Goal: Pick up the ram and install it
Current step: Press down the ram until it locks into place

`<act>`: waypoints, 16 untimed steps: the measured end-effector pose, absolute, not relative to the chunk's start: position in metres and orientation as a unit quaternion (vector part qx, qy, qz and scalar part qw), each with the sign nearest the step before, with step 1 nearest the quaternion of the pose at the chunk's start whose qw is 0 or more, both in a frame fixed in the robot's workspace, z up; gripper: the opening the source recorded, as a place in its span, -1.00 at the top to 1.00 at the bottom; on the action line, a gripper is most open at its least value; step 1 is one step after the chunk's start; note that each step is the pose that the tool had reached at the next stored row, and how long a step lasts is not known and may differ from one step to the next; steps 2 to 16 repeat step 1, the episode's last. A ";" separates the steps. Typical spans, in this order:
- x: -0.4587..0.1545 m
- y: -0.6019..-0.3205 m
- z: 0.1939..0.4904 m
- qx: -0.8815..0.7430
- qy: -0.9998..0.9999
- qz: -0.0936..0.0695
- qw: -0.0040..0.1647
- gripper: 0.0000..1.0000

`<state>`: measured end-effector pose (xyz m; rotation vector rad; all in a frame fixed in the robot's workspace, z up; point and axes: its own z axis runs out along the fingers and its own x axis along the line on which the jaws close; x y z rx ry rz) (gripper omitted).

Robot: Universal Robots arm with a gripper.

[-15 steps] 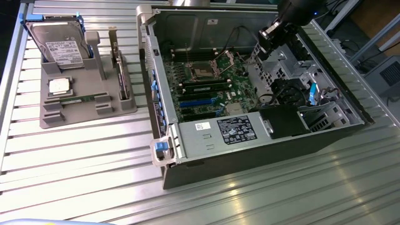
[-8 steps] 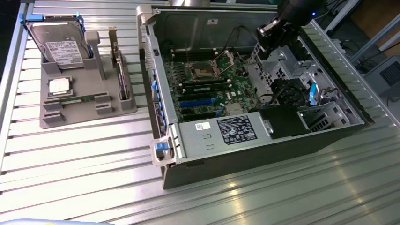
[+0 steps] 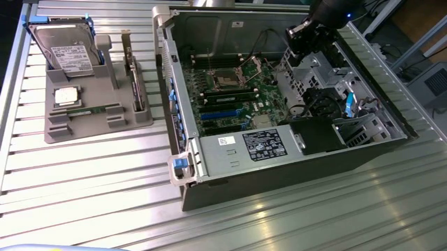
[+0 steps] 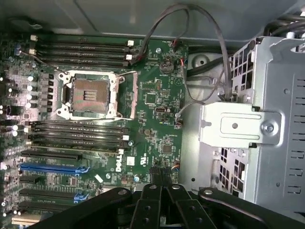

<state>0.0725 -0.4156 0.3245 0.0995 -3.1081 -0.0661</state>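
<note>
Over open case (image 3: 279, 104), end effector (image 4: 159, 183) closed, empty.

The ram (image 3: 87, 110) — a thin green stick — lies flat near the grey holder's (image 3: 98, 128) front edge.

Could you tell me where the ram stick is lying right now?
In the exterior view, the ram lies flat on the grey parts holder at that view's left, below the silver hard drive and outside the open computer case.
</note>
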 end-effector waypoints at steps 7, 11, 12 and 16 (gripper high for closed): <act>0.072 -0.416 0.324 0.032 -0.999 -0.021 0.016 0.80; 0.072 -0.416 0.324 0.032 -0.999 -0.021 0.016 0.80; 0.072 -0.416 0.324 0.032 -0.999 -0.021 0.016 0.80; 0.072 -0.416 0.324 0.032 -0.999 -0.021 0.016 0.80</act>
